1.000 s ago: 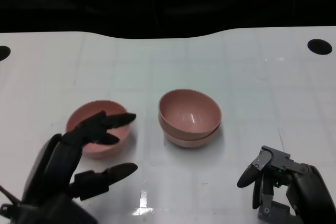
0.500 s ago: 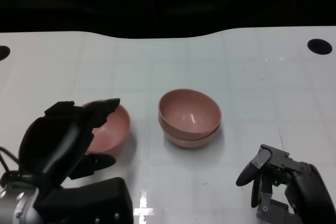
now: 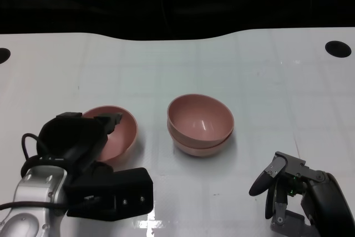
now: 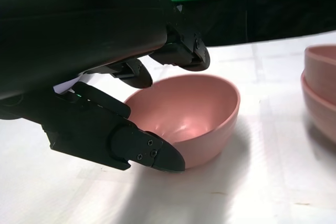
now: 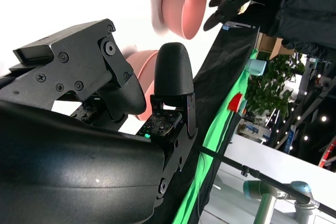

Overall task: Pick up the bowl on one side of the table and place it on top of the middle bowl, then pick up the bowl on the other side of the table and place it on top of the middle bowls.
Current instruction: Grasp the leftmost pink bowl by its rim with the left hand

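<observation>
The left pink bowl [image 3: 117, 131] stands upright on the white table [image 3: 266, 81]. My left hand [image 3: 75, 141] lies over its near rim. In the left wrist view its fingers [image 4: 180, 56] reach above the bowl [image 4: 197, 116] and its thumb [image 4: 149, 152] lies low against the outer wall, with the rim between them and the fingers still apart. In the middle stand two pink bowls, one nested in the other [image 3: 200, 124]. My right hand [image 3: 299, 198] rests at the near right, holding nothing, well clear of the stack.
Round black holes sit in the table at the far right [image 3: 337, 49] and far left [image 3: 3, 55]. The table's far edge meets a dark background. The stack [image 4: 321, 95] stands a short way right of the left bowl.
My left hand has moved forward and turned down over the left bowl's near rim, and its silver forearm has come into view. The bowls and right hand have not moved.
</observation>
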You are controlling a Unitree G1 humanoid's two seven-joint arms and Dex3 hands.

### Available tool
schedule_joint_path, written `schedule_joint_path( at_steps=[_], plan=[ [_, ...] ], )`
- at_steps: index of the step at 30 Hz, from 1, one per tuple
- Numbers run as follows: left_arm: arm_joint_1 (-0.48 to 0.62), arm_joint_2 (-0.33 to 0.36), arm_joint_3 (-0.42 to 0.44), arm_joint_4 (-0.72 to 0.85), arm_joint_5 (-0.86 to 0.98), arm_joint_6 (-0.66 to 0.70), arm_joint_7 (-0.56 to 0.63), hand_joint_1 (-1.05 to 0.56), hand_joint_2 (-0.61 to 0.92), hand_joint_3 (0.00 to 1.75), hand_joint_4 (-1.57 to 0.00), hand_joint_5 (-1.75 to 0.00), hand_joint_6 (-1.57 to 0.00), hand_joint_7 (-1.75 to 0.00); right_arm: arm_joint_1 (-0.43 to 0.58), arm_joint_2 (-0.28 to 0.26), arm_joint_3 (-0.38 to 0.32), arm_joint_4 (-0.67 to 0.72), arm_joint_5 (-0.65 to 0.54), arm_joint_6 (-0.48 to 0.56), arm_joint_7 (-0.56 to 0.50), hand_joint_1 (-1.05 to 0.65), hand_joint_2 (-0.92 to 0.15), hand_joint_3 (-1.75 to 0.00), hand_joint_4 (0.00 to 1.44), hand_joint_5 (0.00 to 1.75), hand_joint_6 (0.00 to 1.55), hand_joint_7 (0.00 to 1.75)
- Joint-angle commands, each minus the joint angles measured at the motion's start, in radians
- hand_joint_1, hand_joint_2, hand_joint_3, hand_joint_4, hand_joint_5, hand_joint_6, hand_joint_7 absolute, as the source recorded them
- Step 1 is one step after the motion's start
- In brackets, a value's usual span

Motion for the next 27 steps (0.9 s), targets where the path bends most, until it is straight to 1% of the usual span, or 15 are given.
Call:
schedule_joint_path(
  at_steps=[1, 8, 10, 13, 14, 15, 16, 18, 19, 20, 21, 22, 23, 24, 27],
  plan=[
    [-0.054, 0.025, -0.03, 0.075, 0.006, 0.016, -0.022, -0.57, 0.89, 0.0, -0.48, -0.2, -0.4, -0.01, 0.0, -0.001, -0.008, -0.01, -0.002, 0.004, -0.002, -0.03, -0.33, -1.51, 0.89, 1.75, 0.79, 1.44],
    [-0.152, 0.019, -0.096, 0.246, -0.017, 0.026, -0.047, -0.56, 0.91, 0.01, -0.52, -0.14, -0.43, -0.01, 0.004, 0.003, -0.006, -0.018, 0.006, 0.022, 0.003, -0.02, -0.33, -1.51, 0.89, 1.75, 0.79, 1.44],
    [-0.176, 0.015, -0.111, 0.29, -0.031, 0.02, -0.053, -0.54, 0.91, 0.01, -0.58, -0.16, -0.46, -0.02, 0.004, 0.003, -0.006, -0.016, 0.008, 0.019, 0.004, -0.01, -0.33, -1.51, 0.89, 1.75, 0.8, 1.44],
    [-0.201, 0.019, -0.127, 0.342, -0.069, -0.011, -0.055, -0.48, 0.92, 0.05, -0.77, -0.25, -0.55, -0.05, 0.002, 0.003, -0.005, -0.013, 0.005, 0.012, 0.003, 0.0, -0.33, -1.51, 0.89, 1.75, 0.79, 1.44],
    [-0.204, 0.02, -0.127, 0.355, -0.083, -0.025, -0.042, -0.44, 0.92, 0.06, -0.77, -0.59, -0.63, -0.04, 0.002, 0.003, -0.005, -0.014, 0.003, 0.013, 0.003, 0.0, -0.33, -1.51, 0.89, 1.75, 0.79, 1.43],
    [-0.206, 0.02, -0.125, 0.372, -0.101, -0.047, -0.02, -0.41, 0.92, 0.06, -0.71, -0.94, -0.7, -0.03, 0.002, 0.003, -0.005, -0.013, 0.003, 0.01, 0.003, 0.0, -0.33, -1.52, 0.89, 1.75, 0.8, 1.43],
    [-0.208, 0.02, -0.121, 0.388, -0.118, -0.07, 0.007, -0.35, 0.92, 0.08, -0.68, -1.23, -0.8, -0.05, 0.002, 0.004, -0.005, -0.012, 0.004, 0.009, 0.004, 0.0, -0.33, -1.52, 0.89, 1.75, 0.8, 1.43],
    [-0.211, 0.02, -0.117, 0.428, -0.146, -0.124, 0.081, -0.29, 0.92, 0.11, -0.72, -1.43, -0.96, -0.09, 0.002, 0.004, -0.004, -0.01, 0.005, 0.007, 0.004, 0.0, -0.32, -1.53, 0.89, 1.75, 0.8, 1.43],
    [-0.214, 0.021, -0.117, 0.444, -0.156, -0.143, 0.107, -0.27, 0.92, 0.17, -0.75, -1.5, -1.06, -0.13, 0.002, 0.004, -0.004, -0.009, 0.004, 0.008, 0.004, 0.0, -0.32, -1.53, 0.89, 1.75, 0.8, 1.43],
    [-0.214, 0.024, -0.118, 0.458, -0.163, -0.172, 0.151, -0.27, 0.92, 0.19, -0.76, -1.53, -1.09, -0.14, 0.001, 0.003, -0.005, -0.007, 0.0, 0.004, 0.002, 0.0, -0.32, -1.53, 0.89, 1.75, 0.8, 1.43],
    [-0.214, 0.027, -0.119, 0.468, -0.169, -0.193, 0.182, -0.24, 0.92, 0.24, -0.81, -1.66, -1.09, -0.42, 0.0, 0.003, -0.005, -0.005, -0.002, 0.001, 0.001, 0.0, -0.32, -1.53, 0.9, 1.74, 0.8, 1.43],
    [-0.216, 0.029, -0.121, 0.476, -0.173, -0.207, 0.204, -0.23, 0.92, 0.25, -0.82, -1.7, -0.99, -0.71, -0.001, 0.002, -0.005, -0.004, -0.004, -0.001, 0.0, 0.0, -0.32, -1.53, 0.9, 1.74, 0.8, 1.43],
    [-0.216, 0.03, -0.124, 0.481, -0.166, -0.223, 0.254, -0.23, 0.92, 0.26, -0.83, -1.72, -0.93, -0.86, -0.001, 0.002, -0.005, -0.005, -0.005, 0.0, 0.0, 0.0, -0.32, -1.53, 0.9, 1.74, 0.8, 1.43],
    [-0.216, 0.031, -0.127, 0.486, -0.16, -0.232, 0.289, -0.23, 0.9, 0.24, -0.87, -1.74, -0.84, -1.15, -0.001, 0.002, -0.005, -0.006, -0.005, 0.001, 0.0, 0.0, -0.32, -1.54, 0.9, 1.74, 0.81, 1.43],
    [-0.218, 0.034, -0.129, 0.477, -0.15, -0.243, 0.351, -0.22, 0.88, 0.23, -0.9, -1.75, -0.72, -1.44, -0.002, 0.002, -0.004, -0.004, -0.005, -0.003, 0.002, 0.0, -0.31, -1.54, 0.9, 1.74, 0.81, 1.43]
  ],
)
